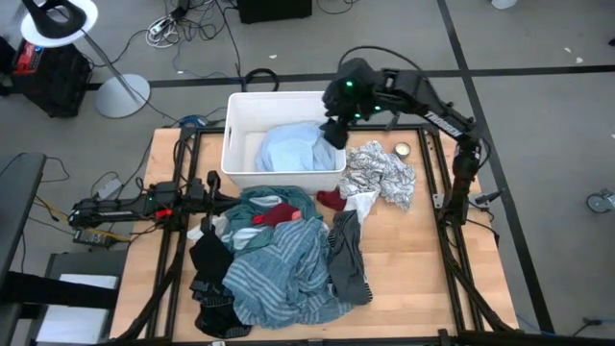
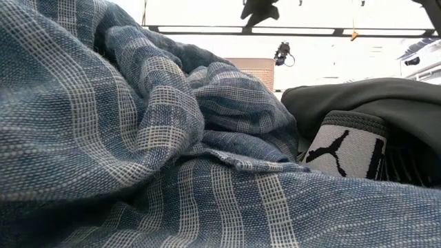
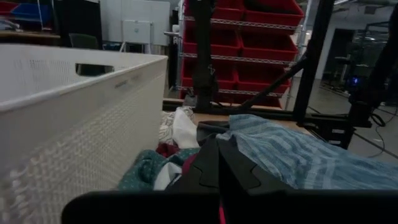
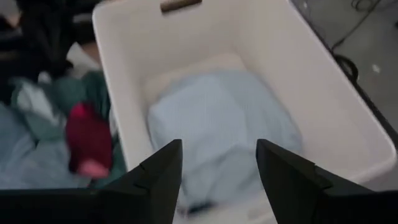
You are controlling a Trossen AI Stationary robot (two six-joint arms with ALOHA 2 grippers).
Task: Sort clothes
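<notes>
A light blue garment (image 1: pixel 293 149) (image 4: pixel 217 130) lies crumpled on the floor of the white tub (image 1: pixel 240 115) at the table's far side. My right gripper (image 1: pixel 333 133) (image 4: pixel 219 152) hangs open above the tub's right part, over that garment, with nothing between its fingers. The other clothes lie heaped on the near half of the table: blue-striped (image 1: pixel 279 269) (image 2: pixel 172 138), teal (image 1: pixel 264 200), red (image 1: pixel 279 213), black (image 1: pixel 209 255) and grey (image 1: pixel 348 255). A white-grey patterned piece (image 1: pixel 380 173) lies right of the tub. My left gripper (image 1: pixel 213 197) (image 3: pixel 217 155) rests shut and level at the heap's left edge.
A small round tin (image 1: pixel 403 150) sits on the table right of the patterned piece. Dark frame rails (image 1: pixel 444 192) run along the table's sides. In the low view a white sock with a black logo (image 2: pixel 344 148) lies beside the striped cloth.
</notes>
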